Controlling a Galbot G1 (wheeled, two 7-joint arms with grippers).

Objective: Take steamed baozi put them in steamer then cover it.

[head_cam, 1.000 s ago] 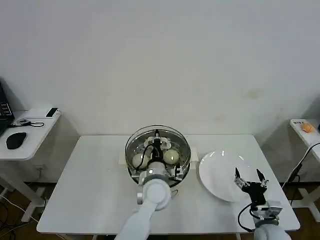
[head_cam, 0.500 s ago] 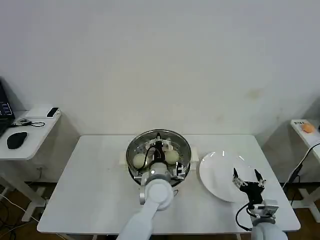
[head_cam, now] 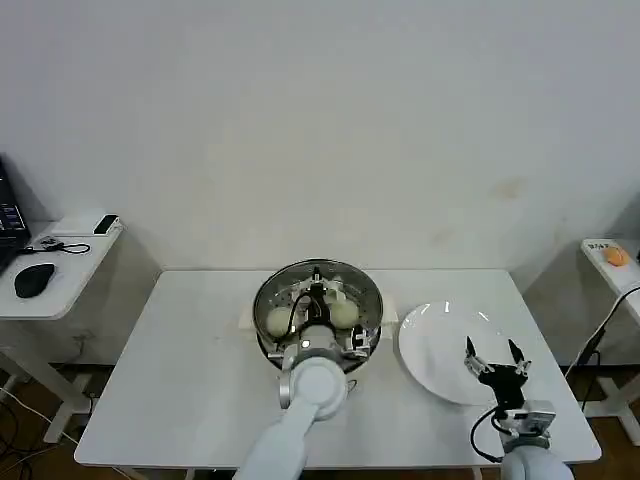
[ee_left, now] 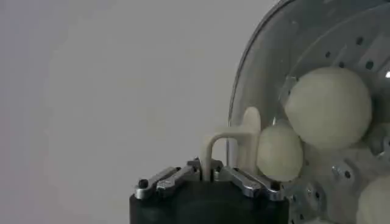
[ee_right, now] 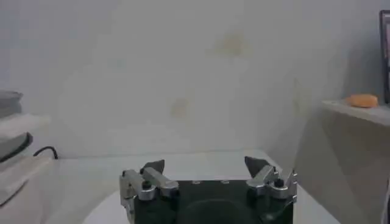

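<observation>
Jaws of left gripper (ee_left: pixel 210 173) closed on the whitish handle (ee_left: pixel 228 145) of the glass lid (head_cam: pixel 318 303), held over the steamer (head_cam: pixel 268 345) at mid-counter (head_cam: pixel 180 370). Through the lid in the head view, two baozi: one (head_cam: pixel 279 321) toward the left rim, one (head_cam: pixel 343 314) just right of the gripper. From the left wrist, a large baozi (ee_left: pixel 329 108) on the perforated tray (ee_left: pixel 365 58), a smaller one (ee_left: pixel 279 151) beside the handle, part of a third (ee_left: pixel 373 207) at the frame edge. Whether the lid sits fully on the rim: cannot tell. Further right, a white plate (head_cam: pixel 430 340) beside the steamer, not touching it. Over the plate's near right edge, right gripper (head_cam: pixel 492 361), jaws spread wide with nothing between them, hovering idle. Same spread fingers (ee_right: pixel 141 181) in the right wrist view, above the counter.
</observation>
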